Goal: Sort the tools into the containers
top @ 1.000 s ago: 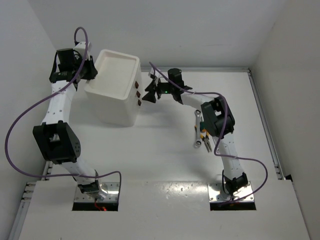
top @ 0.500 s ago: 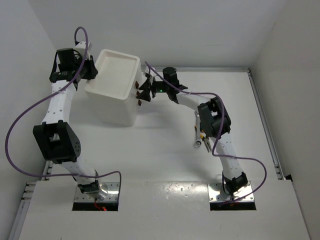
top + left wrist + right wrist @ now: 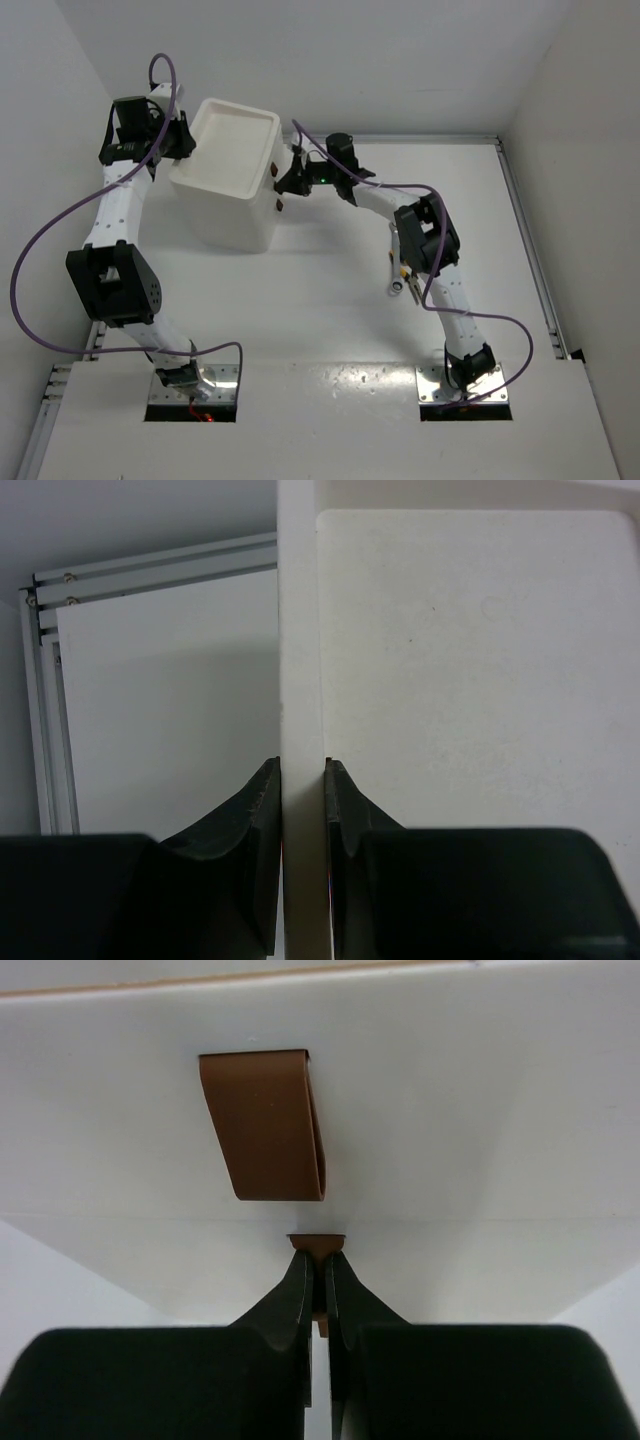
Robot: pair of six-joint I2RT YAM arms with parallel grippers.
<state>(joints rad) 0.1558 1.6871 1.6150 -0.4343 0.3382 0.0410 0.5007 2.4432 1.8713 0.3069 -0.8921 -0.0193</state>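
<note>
Right pincer (image 3: 316, 1255): its 2 black fingers are pressing together and pinching a small red-brown drawer handle (image 3: 316, 1242) between their tips.
Neighbouring handle: a second red-brown handle (image 3: 265, 1125) is sitting just above the right pincer's tips on the white drawer front (image 3: 450, 1110), and nothing is touching it.
Right arm: it is reaching from its base leftward and away with the elbow bent. Its wrist is pointing straight at the handle side of the white boxy plastic cabinet (image 3: 225, 215).
Left pincer (image 3: 300, 770): its 2 dark fingers are clamping the thin white side wall of the shallow recessed top tray (image 3: 298, 630), 1 finger inside the tray and 1 outside.
Left arm: it is rising from its base, folding at the elbow and bringing the wrist to the cabinet's far-left top edge, opposite the right pincer.
Tools: a silver metal wrench (image 3: 394, 290) and yellow-handled pliers (image 3: 405, 268) are lying on the white table (image 3: 320, 300). They are well to the right of the right pincer, beside that arm's elbow, which is partly hiding them, and well apart from the cabinet.
</note>
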